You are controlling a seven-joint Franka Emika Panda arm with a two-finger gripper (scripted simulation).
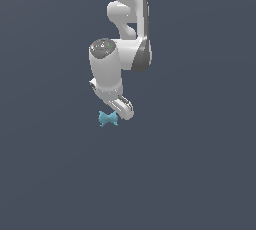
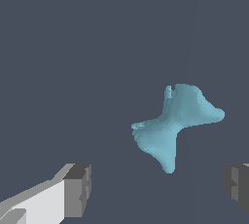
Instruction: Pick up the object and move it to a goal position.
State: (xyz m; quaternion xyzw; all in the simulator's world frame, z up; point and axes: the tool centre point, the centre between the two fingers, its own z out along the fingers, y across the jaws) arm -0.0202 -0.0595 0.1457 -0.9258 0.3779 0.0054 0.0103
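The object [image 1: 108, 118] is a small teal-blue bow-tie shaped piece with a bumpy surface, lying on the dark grey floor. In the wrist view the object [image 2: 175, 121] shows whole, pinched in the middle, with its two lobes spread diagonally. My gripper [image 2: 158, 189] is open, its grey fingertips [image 2: 78, 189] wide apart and nothing between them. The object lies ahead of the fingertips, nearer one finger than the other, and untouched. In the exterior view the white hand [image 1: 121, 107] hangs just above and to the right of the object, its fingers mostly hidden by the hand.
A flat dark grey floor [image 1: 200, 174] fills both views. The white arm [image 1: 127, 29] reaches down from the top of the exterior view.
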